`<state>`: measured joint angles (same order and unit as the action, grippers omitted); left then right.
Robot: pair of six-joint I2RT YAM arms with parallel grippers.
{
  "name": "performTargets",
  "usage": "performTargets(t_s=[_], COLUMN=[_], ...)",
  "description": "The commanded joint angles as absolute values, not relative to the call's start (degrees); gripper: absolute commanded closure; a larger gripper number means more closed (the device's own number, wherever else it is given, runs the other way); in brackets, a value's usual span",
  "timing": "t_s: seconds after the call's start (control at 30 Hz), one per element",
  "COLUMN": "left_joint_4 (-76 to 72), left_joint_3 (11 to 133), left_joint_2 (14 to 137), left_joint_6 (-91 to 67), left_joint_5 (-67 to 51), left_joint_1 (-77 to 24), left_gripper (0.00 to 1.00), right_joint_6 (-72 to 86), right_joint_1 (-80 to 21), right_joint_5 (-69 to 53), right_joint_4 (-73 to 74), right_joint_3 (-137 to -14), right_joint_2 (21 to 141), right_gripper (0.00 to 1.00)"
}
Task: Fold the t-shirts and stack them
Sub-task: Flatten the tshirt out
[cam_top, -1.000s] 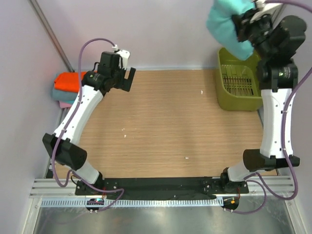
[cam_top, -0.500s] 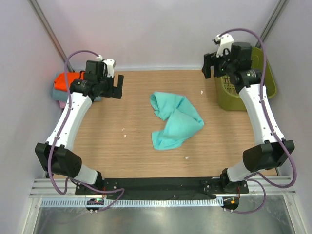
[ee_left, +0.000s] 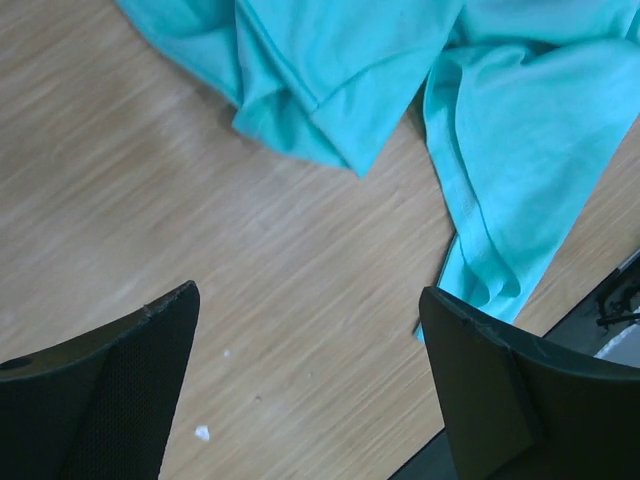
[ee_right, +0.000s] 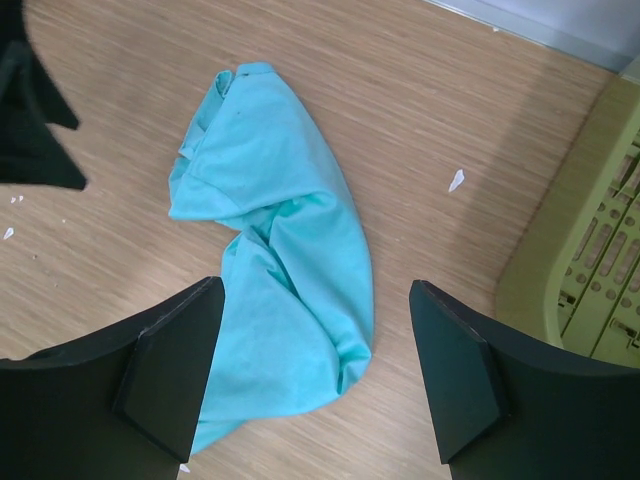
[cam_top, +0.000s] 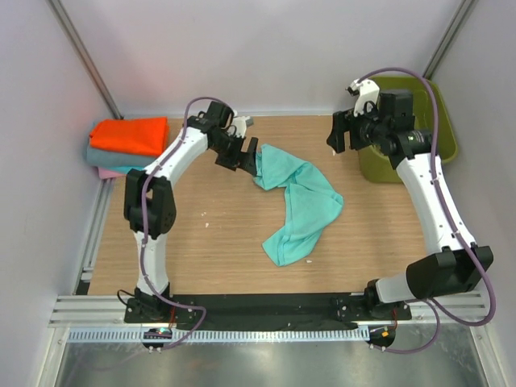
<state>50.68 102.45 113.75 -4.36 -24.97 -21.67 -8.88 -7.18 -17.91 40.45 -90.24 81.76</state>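
The mint-green t-shirt [cam_top: 300, 205] lies crumpled in the middle of the table [cam_top: 201, 242]. The left end effector [cam_top: 240, 158] is spread wide and holds nothing, just beside the shirt at 10 o'clock. The right end effector [cam_top: 343, 139] is spread too, at 1 o'clock. The folded t-shirts [cam_top: 129, 139] sit at the table's 10 o'clock.

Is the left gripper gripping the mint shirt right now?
No, the left gripper is open over bare table; the mint shirt lies ahead of it, ungrasped.
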Motion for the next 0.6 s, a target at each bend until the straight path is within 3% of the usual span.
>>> performTargets(t_s=[0.0, 0.17, 0.27, 0.33, 0.57], left_joint_4=[50.01, 47.38, 47.28, 46.93, 46.76], left_joint_3=[111.78, 122.14, 126.63, 128.57, 129.20], left_joint_2=[120.39, 130.40, 134.20, 138.23, 142.12], left_joint_6=[-5.18, -4.83, -3.35, -2.81, -2.29], left_joint_5=[-34.35, -34.54, -34.36, -33.67, -31.46], left_joint_1=[-20.22, -18.46, -18.46, -18.37, -18.11], left_gripper=[0.11, 0.12, 0.20, 0.25, 0.28], right_joint_6=[-8.17, -8.79, -9.67, -10.28, -10.63], right_joint_1=[-7.30, -7.30, -7.29, -7.29, -6.42], right_joint_5=[-19.34, -18.99, -17.50, -16.53, -15.47], right_joint_4=[38.06, 38.41, 38.50, 38.58, 38.67], right_joint_3=[-87.90, -85.44, -83.15, -82.18, -83.23], right_joint_2=[78.05, 75.24, 73.92, 73.65, 74.97], right_gripper=[0.20, 0.20, 0.20, 0.20, 0.19])
